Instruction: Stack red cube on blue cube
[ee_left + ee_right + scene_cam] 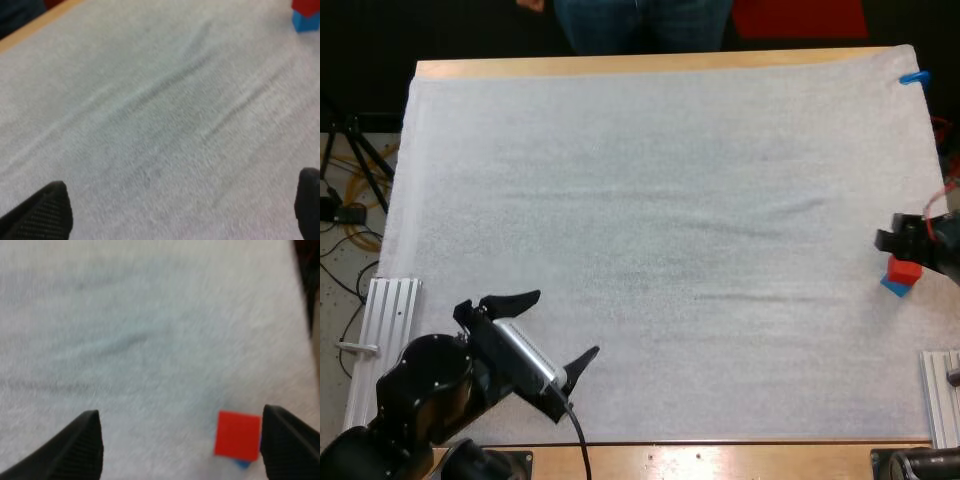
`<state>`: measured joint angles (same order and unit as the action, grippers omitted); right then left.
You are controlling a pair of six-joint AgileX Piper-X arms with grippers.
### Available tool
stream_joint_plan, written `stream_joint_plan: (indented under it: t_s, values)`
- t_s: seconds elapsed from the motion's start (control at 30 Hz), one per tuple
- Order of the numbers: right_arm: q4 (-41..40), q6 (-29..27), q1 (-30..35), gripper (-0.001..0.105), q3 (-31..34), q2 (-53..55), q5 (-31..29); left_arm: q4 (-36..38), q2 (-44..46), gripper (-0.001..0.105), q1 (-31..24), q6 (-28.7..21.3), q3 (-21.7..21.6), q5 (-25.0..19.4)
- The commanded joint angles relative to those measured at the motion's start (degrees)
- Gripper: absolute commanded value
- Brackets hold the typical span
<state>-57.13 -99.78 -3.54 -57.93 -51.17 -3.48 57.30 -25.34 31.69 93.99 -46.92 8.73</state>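
At the mat's right edge the red cube [904,270] rests on top of the blue cube [894,287]. My right gripper [892,240] hovers well above and behind this stack with its fingers apart; from its wrist the red cube [238,435] lies between the spread fingers, close to one of them, and a sliver of the blue cube [243,463] peeks out beneath. My left gripper [552,325] is open over bare mat near the front left. Far off from it, the red cube [306,5] sits on the blue cube [306,22].
A white mat [650,220] covers most of the wooden table. Metal rails lie at the front left [388,320] and front right [942,395]. A person's legs [640,22] stand beyond the far edge.
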Motion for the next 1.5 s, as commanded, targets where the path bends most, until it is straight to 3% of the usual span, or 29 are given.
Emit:
stream_joint_plan:
  t_s: [0.0, 0.13, 0.4, 0.5, 1.1, 1.47]
  values:
    - [0.8, -2.2, 0.0, 0.064, -0.3, 1.2, -0.9, -2.1, -0.4, 0.087, -1.1, 1.0, 0.0, -1.3]
    - [0.8, -4.3, 0.0, 0.064, 0.6, 4.8, -1.0, -2.8, -0.8, 0.087, -7.9, 0.9, -0.2, -0.6]
    - [0.8, -4.5, 0.0, 0.064, 3.5, 11.9, -1.0, -2.0, -0.8, 0.087, -27.8, -0.6, -3.3, 8.3]
    - [0.7, -4.5, 0.0, 0.064, 5.1, 15.2, -1.0, -2.2, 0.3, 0.087, -32.4, -0.9, -4.9, 9.2]
    - [-4.3, -3.9, 0.0, 0.064, 13.8, 40.1, -2.3, -0.4, 22.2, 0.087, -33.2, -1.1, -5.6, 9.2]
    - [-7.7, -1.3, 0.0, 0.064, 14.2, 52.4, -5.5, 14.8, 33.9, 0.087, -33.2, -4.1, -5.5, 10.4]
